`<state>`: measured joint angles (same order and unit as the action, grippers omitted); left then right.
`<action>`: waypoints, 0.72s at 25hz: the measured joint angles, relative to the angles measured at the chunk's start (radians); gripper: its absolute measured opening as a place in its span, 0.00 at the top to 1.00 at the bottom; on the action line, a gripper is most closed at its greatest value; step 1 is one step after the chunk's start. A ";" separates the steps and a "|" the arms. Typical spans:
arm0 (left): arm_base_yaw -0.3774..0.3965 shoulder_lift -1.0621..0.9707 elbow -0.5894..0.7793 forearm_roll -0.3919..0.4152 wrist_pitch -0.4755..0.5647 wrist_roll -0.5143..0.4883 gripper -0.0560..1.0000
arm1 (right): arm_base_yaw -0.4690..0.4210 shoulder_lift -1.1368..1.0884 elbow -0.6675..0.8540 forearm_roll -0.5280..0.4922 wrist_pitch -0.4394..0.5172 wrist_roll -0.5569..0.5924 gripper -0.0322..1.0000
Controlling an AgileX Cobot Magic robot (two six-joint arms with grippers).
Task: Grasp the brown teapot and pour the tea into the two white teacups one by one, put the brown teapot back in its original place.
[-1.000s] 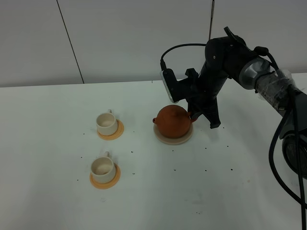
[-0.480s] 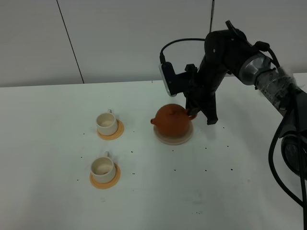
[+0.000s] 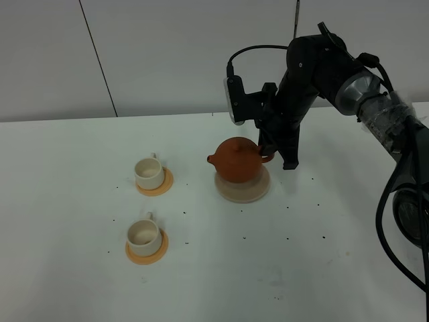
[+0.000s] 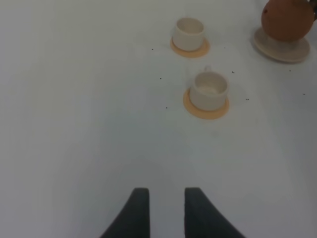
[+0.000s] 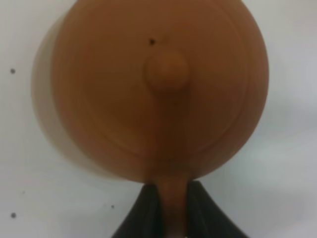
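- Teapot (image 3: 237, 163): round, squat, reddish-brown clay, with a short spout turned toward the cups and a small knob (image 5: 167, 69) on its lid.
- It hangs over the pale saucer (image 3: 241, 194), to the right of the cups; whether its base touches the saucer is hard to tell.
- Right gripper (image 3: 269, 156) is clamped on the teapot's loop handle, which sits pinched between the two dark fingers (image 5: 141, 213).
- Far cup (image 3: 149, 173) and near cup (image 3: 143, 233) are small and cream-white, each upright on its own orange coaster (image 3: 165, 182).
- Left gripper (image 4: 166, 214) hovers over the white table (image 4: 74, 124), its fingers parted with nothing between them; the high view does not show it.
- From the right wrist, the teapot covers nearly all of the saucer, leaving one blurred pale edge; the spout is not visible there.
- From the left wrist, the frame edge cuts off part of the teapot.
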<state>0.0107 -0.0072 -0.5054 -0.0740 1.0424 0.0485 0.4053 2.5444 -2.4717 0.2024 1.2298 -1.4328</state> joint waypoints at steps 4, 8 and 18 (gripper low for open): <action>0.000 0.000 0.000 0.000 0.000 0.000 0.72 | 0.000 0.000 0.000 -0.004 0.000 0.061 0.88; 0.000 0.000 0.000 0.000 0.000 0.000 0.72 | 0.000 0.000 0.000 -0.024 0.001 0.123 0.88; 0.000 0.000 0.000 0.000 0.000 0.000 0.72 | 0.000 0.000 0.000 -0.051 0.002 0.242 0.88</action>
<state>0.0107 -0.0072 -0.5054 -0.0740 1.0424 0.0485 0.4053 2.5444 -2.4717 0.1510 1.2321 -1.1910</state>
